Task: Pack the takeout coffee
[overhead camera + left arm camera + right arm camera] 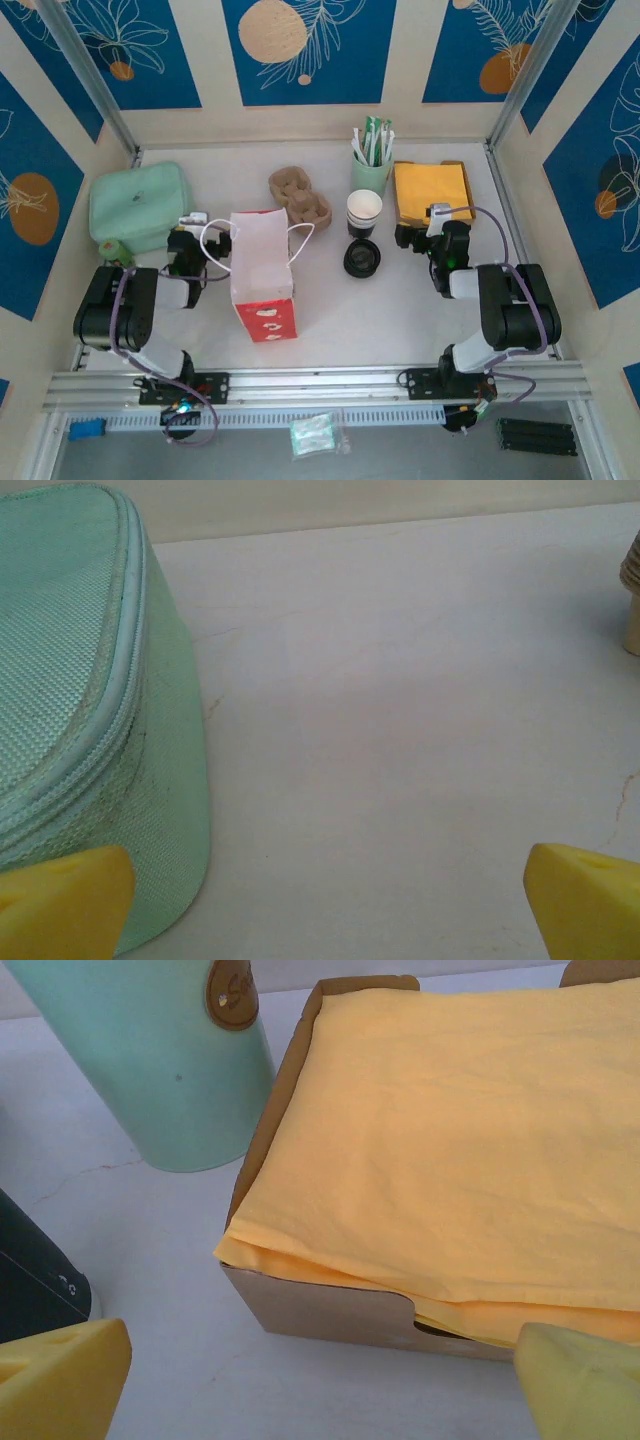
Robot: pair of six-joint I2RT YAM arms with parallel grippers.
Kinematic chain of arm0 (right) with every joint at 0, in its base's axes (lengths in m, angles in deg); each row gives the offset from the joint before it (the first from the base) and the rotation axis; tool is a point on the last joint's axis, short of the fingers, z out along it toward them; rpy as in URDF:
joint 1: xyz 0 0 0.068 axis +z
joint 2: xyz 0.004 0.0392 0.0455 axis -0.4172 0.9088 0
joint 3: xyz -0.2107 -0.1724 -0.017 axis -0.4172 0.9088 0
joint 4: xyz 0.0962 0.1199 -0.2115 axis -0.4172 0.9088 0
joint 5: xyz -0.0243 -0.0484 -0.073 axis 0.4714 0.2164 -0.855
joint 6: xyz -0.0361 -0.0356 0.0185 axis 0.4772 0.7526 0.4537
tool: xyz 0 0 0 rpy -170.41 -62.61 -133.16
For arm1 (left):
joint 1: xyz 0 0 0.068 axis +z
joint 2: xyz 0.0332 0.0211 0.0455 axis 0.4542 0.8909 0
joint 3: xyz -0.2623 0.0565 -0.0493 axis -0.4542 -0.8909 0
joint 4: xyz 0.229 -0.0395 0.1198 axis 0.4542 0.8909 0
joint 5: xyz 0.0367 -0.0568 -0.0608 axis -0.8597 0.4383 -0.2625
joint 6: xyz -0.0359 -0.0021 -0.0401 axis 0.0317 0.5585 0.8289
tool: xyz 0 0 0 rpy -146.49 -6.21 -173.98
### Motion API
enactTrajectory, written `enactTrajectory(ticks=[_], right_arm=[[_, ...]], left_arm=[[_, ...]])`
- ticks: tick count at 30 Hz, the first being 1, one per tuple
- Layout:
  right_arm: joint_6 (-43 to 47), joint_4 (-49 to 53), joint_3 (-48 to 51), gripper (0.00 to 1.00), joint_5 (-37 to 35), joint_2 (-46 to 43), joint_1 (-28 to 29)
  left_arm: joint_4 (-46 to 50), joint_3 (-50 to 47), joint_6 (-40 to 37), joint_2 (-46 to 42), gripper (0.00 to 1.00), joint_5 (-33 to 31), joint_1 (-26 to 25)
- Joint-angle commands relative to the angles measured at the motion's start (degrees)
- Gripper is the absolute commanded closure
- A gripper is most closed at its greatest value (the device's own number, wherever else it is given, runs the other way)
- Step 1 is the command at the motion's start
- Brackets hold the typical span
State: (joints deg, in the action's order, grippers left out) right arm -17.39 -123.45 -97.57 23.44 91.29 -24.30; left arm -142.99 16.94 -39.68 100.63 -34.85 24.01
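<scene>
While both arms rest at the bottom of the top view, the white table (340, 320) takes up the middle of the frame. A mint zip pouch (135, 205) lies upper left. The red-and-white bag (262, 275) stands upright at centre with its handles up. The box of yellow napkins (432, 192) is upper right. A brown cup carrier (300, 197) sits just above the bag. A mint cup (370, 170) holding sticks is at upper centre, just left of the napkin box. An open-topped white cup (364, 212) is just below the mint cup.

Right of centre, a round black lid shows from above, just below the white cup and apart from the bag, and I cannot tell what is under it or whether there is a cup body.

On its wrist view the left gripper (325, 900) has its jaws spread wide over bare table, with the pouch at frame left. The right gripper (322, 1380) is also spread wide over bare table, with the napkin box ahead.
</scene>
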Motion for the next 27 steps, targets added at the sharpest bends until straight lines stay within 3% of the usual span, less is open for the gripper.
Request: enactTrajectory(ticks=[1, 27], right_arm=[[0.0, -1.0, -0.6, 0.01, -0.4, -0.3, -0.2], [0.0, -0.8, -0.8, 0.01, -0.2, -0.2, -0.4]], left_arm=[[-1.5, 0.0, -0.7, -0.2, 0.01, 0.5, 0.0], [-1.1, 0.2, -0.6, -0.1, 0.01, 0.5, -0.1]])
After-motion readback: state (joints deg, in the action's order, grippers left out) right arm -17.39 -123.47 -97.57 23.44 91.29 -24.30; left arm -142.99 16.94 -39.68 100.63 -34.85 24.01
